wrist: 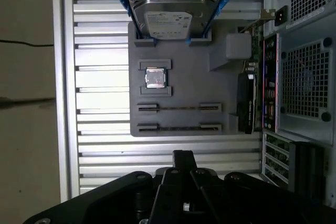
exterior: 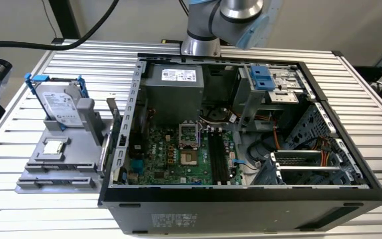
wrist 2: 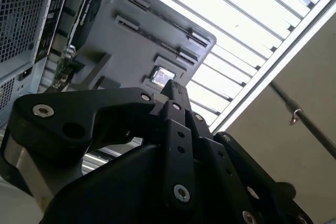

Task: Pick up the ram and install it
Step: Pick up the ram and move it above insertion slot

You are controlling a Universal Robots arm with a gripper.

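Note:
Two thin ram sticks stand edge-on in the slotted holders of a grey tray point(wrist: 178, 85): one ram stick point(wrist: 178, 107) and a second ram stick point(wrist: 178, 127) beside it, nearer my gripper. In the first wrist view my gripper point(wrist: 182, 157) hangs above the slatted table just off that tray edge, fingers together and holding nothing. Its black tip point(wrist 2: 170, 86) also appears in the second wrist view. The black memory slots point(exterior: 218, 157) lie on the green motherboard inside the open computer case point(exterior: 244, 199).
The tray point(exterior: 51, 167) sits at the exterior view's left of the case. On it stand a silver hard drive point(wrist: 173, 17) with blue rails, a small square processor chip point(wrist: 155, 77) and a black card point(wrist: 245, 103) by the case wall. The arm's base point(exterior: 201, 45) is behind the case.

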